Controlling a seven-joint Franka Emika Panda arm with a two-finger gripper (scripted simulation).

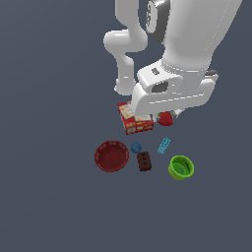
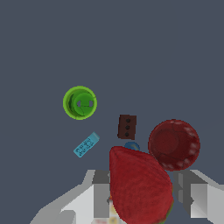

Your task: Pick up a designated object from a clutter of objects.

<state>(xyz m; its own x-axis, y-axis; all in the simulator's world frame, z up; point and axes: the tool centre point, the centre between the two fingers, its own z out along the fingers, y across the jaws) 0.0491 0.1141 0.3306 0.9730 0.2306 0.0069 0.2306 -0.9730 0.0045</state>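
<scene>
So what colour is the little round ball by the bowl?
Blue: the small round ball, clearest in the exterior view.

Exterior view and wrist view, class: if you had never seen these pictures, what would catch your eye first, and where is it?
In the wrist view, a big bright red strawberry fills the foreground between the end effector's grey fingers. In the exterior view, the white arm towers over a carton, with the strawberry beside it. Nearer the camera lie a dark red bowl and a green cup.
</scene>
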